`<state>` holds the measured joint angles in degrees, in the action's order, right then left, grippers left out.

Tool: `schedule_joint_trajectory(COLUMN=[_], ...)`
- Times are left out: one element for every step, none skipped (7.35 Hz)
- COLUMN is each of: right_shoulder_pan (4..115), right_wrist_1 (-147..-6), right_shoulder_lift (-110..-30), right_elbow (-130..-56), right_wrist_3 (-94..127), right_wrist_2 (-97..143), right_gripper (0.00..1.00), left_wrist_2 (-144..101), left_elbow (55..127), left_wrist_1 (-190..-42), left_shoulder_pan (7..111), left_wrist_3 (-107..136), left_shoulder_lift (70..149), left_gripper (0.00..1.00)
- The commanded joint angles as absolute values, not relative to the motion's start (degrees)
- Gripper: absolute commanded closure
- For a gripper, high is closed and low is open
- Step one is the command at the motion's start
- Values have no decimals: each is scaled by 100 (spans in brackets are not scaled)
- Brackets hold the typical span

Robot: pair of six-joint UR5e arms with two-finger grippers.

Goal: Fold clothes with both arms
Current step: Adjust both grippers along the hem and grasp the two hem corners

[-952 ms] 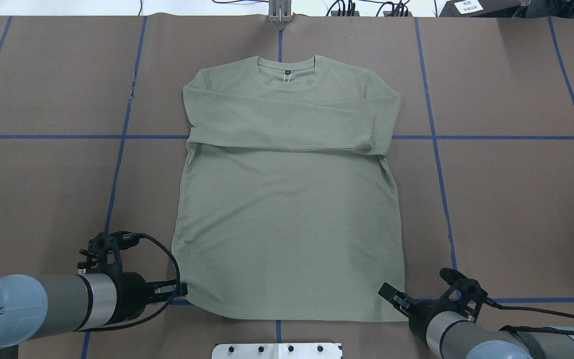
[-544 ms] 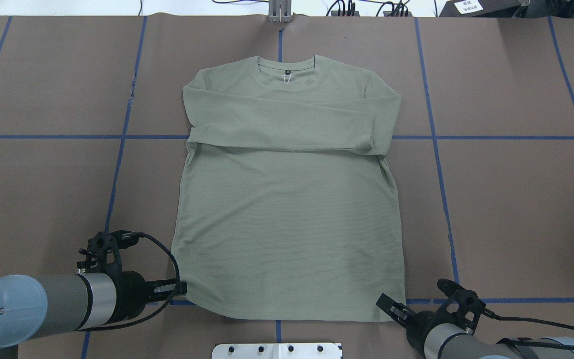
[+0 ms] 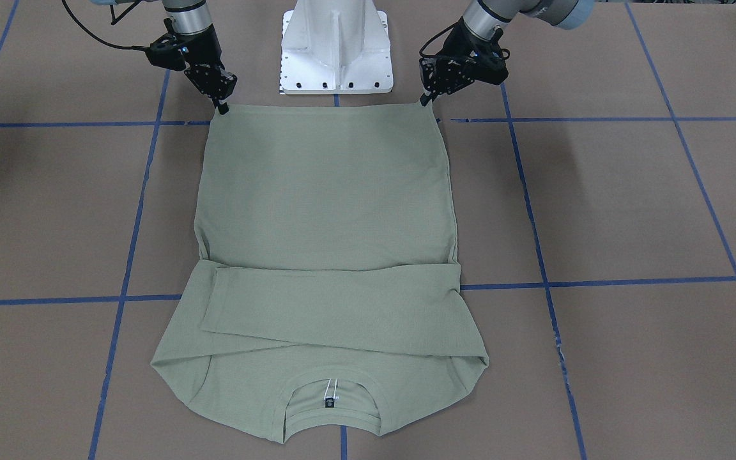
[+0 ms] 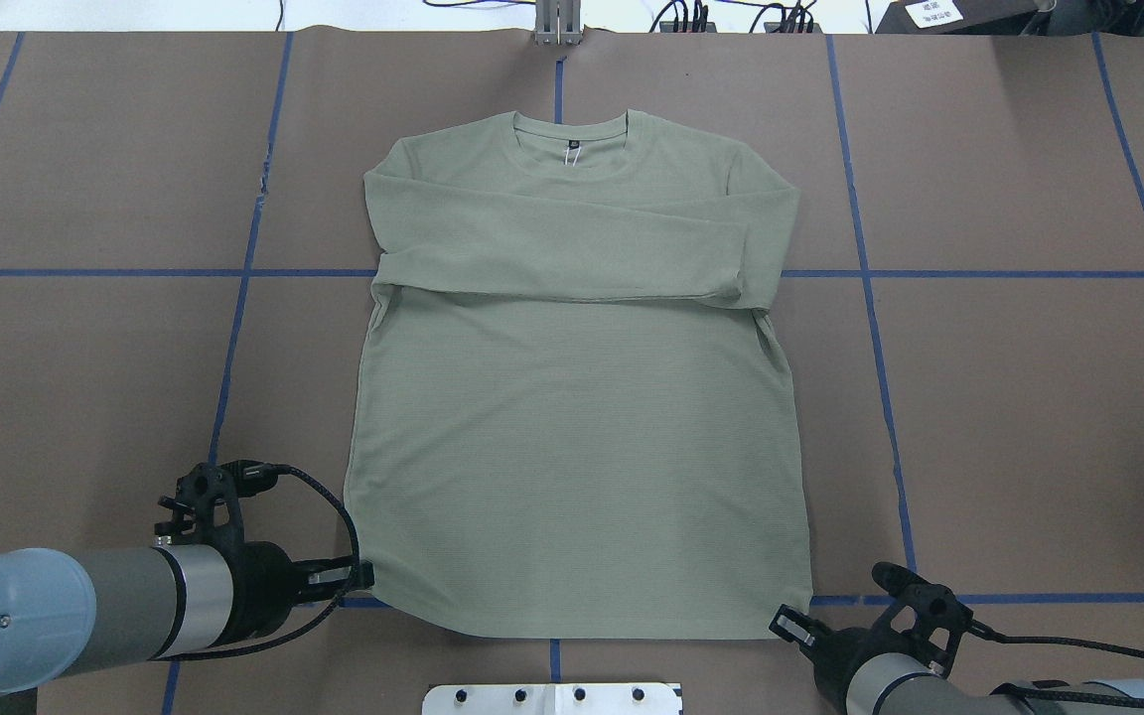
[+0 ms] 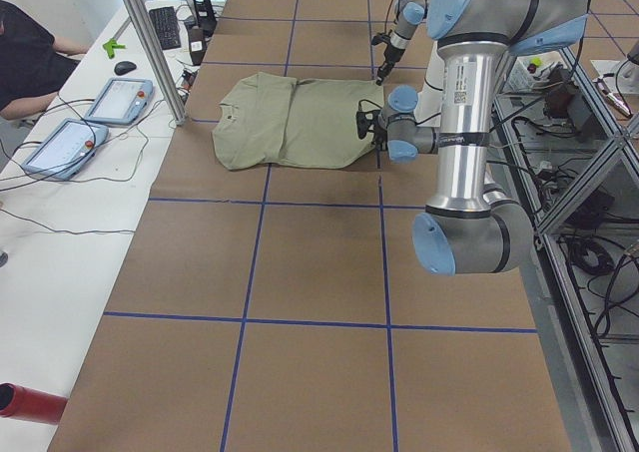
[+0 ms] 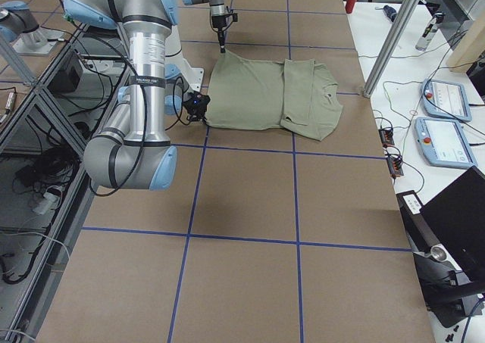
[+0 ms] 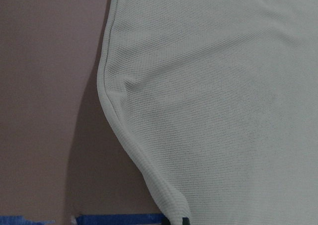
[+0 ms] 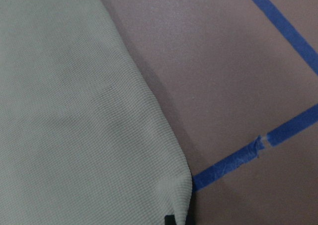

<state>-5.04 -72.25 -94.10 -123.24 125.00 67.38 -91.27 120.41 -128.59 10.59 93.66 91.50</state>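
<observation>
At shirt point(image 3: 323, 191) corners, left gripper point(image 3: 425, 99), right gripper point(image 3: 222, 107)

Brown paper-covered table point(image 4: 1029, 397) gridded with blue tape lines point(image 4: 979, 273); white metal pedestal base point(image 3: 336, 45); grey handheld control pendant point(image 5: 115, 101) alongside.

The shirt point(image 4: 572, 447) is pale sage green in a fine waffle knit, its neck tag point(image 4: 573, 147) dark. The bench point(image 4: 1029, 397) is brown, gridded with blue tape point(image 4: 135, 272). The left hand point(image 4: 358, 574) and right hand point(image 4: 786, 625) are black; the arms point(image 4: 130, 604) silver and grey with light-blue caps point(image 4: 6, 621). The base point(image 3: 336, 45) is white.
</observation>
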Motion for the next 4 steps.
schedule_joint_trajectory(right_shoulder_pan=[-396, -213, -211, -272], right_wrist_1=[-8832, -9207, -9472, -10240], right_shoulder_lift=[-9352, -9134, -9097, -9079], right_elbow=[-13458, -13874, -14383, -15084], right_wrist_3=[12141, 12051, 11832, 11726], right_wrist_2=[7116, 7441, 7592, 7837], right_gripper=[100, 100, 100, 100], left_wrist_2=[-9228, -9646, -10277, -10649], left_elbow=[12172, 12582, 13186, 13923], left_wrist_1=[-12824, -12588, -11794, -11090], left_shoulder_pan=[1072, 1185, 1456, 1502], left_wrist_3=[9299, 9290, 9290, 9290], left_shoulder_lift=[9141, 9088, 9105, 9149], left_gripper=[100, 100, 100, 100])
